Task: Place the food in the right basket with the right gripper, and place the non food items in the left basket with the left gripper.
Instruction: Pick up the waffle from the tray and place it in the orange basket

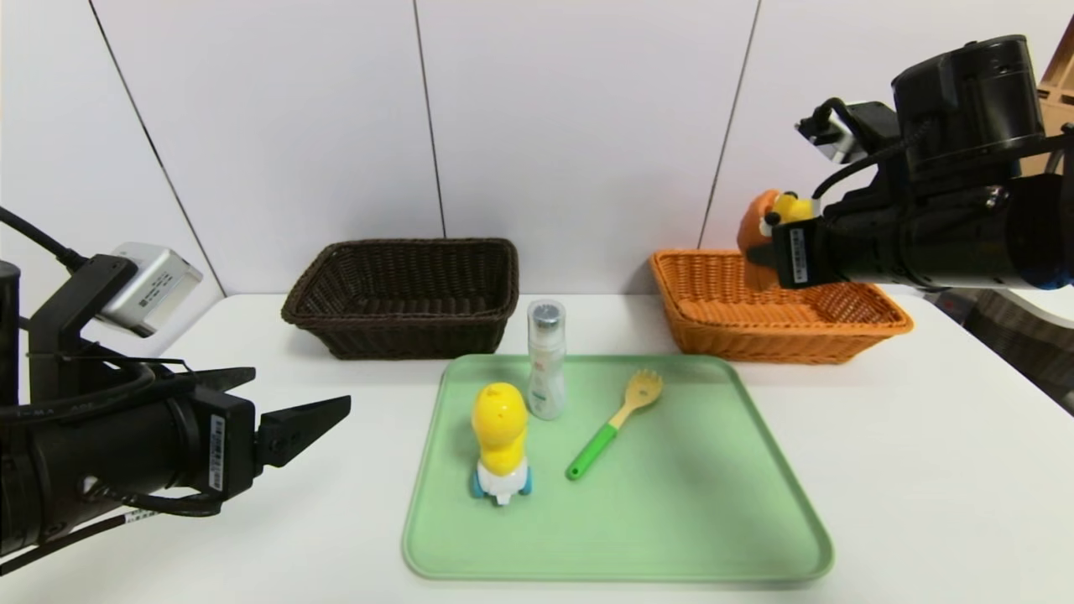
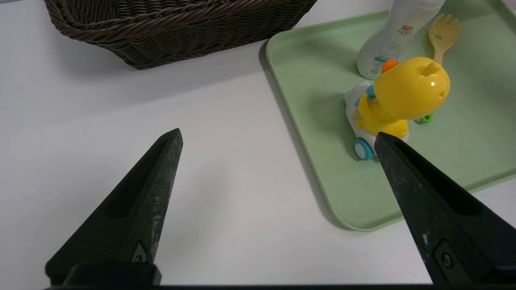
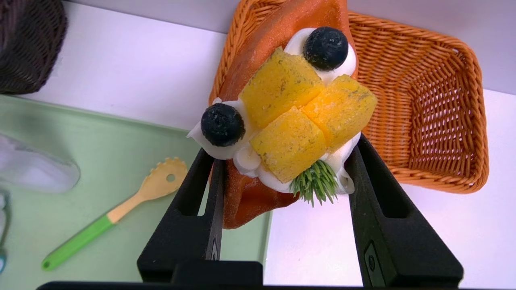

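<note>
My right gripper (image 3: 282,149) is shut on a toy pastry (image 3: 290,108), an orange crust topped with yellow cubes, cream and dark berries. It hangs in the air over the near left end of the orange basket (image 1: 780,315), where the pastry (image 1: 768,226) shows at the gripper's tip. The dark brown basket (image 1: 403,294) stands at the back left. On the green tray (image 1: 617,537) are a yellow duck toy (image 1: 501,440), a white bottle (image 1: 546,361) and a spoon-fork with a green handle (image 1: 612,428). My left gripper (image 1: 294,407) is open, above the table left of the tray.
White table all round the tray, with a white wall close behind both baskets. The duck toy (image 2: 399,100) and bottle (image 2: 395,36) stand upright close together on the tray's left part; the right part of the tray is bare.
</note>
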